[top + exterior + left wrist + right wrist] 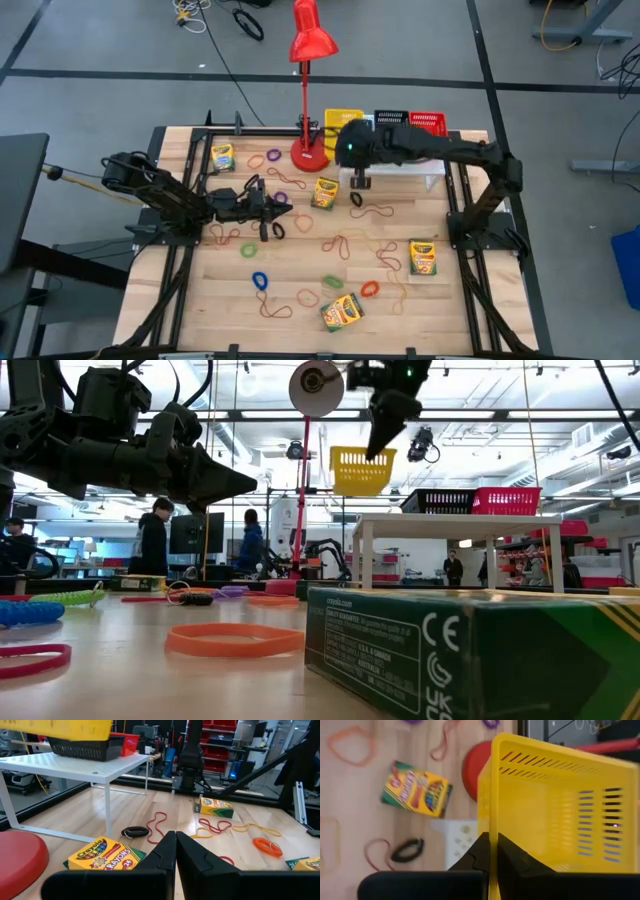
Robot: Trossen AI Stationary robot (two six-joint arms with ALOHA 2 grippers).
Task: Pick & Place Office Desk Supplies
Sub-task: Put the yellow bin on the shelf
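Crayon boxes (325, 192) (222, 156) (423, 257) lie flat on the wooden table among loose rubber bands, including a black one (357, 199) and an orange one (235, 640). My right gripper (358, 182) hangs high over the table's far side, shut, pointing steeply down. In the right wrist view, my right gripper (490, 851) grips the near rim of a yellow basket (555, 805) between its fingers. My left gripper (275, 212) hovers level above the table left of centre, shut and empty; it also shows in the left wrist view (175, 845).
A white perforated stand (420, 168) at the far edge carries a black basket (391, 118) and a red one (428, 122). A red desk lamp's base (309, 154) stands beside it. People show in the room beyond.
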